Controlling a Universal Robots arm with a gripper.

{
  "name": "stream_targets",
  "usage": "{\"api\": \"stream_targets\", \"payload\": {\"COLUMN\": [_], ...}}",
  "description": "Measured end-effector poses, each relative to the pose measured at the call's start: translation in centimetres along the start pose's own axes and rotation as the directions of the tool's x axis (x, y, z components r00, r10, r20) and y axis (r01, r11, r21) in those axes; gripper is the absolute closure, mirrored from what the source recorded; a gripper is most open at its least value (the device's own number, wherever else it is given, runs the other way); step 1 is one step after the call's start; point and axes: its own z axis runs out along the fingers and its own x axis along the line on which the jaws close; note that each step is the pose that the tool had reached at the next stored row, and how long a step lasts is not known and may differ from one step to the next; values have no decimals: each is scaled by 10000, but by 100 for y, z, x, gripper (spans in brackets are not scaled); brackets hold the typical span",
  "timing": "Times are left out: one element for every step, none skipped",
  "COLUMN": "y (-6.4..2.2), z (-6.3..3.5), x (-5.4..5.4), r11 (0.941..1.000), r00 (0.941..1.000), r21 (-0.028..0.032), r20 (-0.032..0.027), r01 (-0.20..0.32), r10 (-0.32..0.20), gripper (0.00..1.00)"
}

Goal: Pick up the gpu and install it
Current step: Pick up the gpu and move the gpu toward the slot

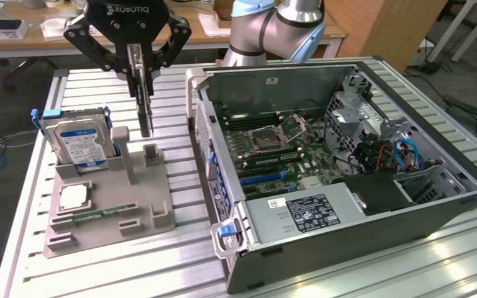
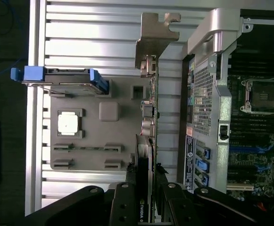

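In the upper left of the exterior view, the pincer (image 1: 141, 73) is closed narrow on the gpu (image 1: 145, 102). It grips the card by its upper edge, so the card hangs edge-on and close to vertical. The card's lower end is high in the air between the grey holder (image 1: 143, 214) and the case, far above a small slotted post near the hard drive (image 1: 74, 141). It is fully clear of that post. In the wrist view the pincer (image 2: 145, 190) has a finger on each side of the card. The gpu (image 2: 150, 117) runs away from the camera to its silver bracket, between the holder and the open computer case (image 2: 212, 94).

The step in hand looks like the lift and carry from the holder toward the case. To do it well, the card should stay high with its bottom edge plainly free of the post, because a sideways knock could twist it in the grip. The hold is on a thin edge, so travel should be slow and the card kept upright; a swing could shift it between the fingers. The case lies to the exterior view's right and its near wall stands tall beside the holder, so the card needs height to pass over it. The bracket end should face that rear wall, and the lower edge should come in square to the motherboard (image 1: 276, 152).
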Motion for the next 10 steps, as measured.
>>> {"api": "stream_targets", "payload": {"y": [0, 0, -1, -1, -1, -2, -2, -2, -3, -3], "z": [0, 0, 1, 0, 1, 0, 1, 1, 0, 0], "x": [-19, -36, -54, -71, -86, -102, -118, -134, -149, -165], "r11": [10000, 10000, 10000, 10000, 10000, 10000, 10000, 10000, 10000, 10000], "r00": [10000, 10000, 10000, 10000, 10000, 10000, 10000, 10000, 10000, 10000], "r21": [-3, -6, -10, -13, -16, -20, -23, -25, -26, -27], "r20": [-1, 0, 1, 0, 1, 0, 0, 0, 0, -1], "r01": [0, 1, 3, 4, 5, 8, 10, 14, 17, 21], "r10": [0, -1, -3, -4, -5, -8, -10, -14, -17, -21], "gripper": [74, 74, 74, 74, 74, 74, 74, 74, 74, 74]}}
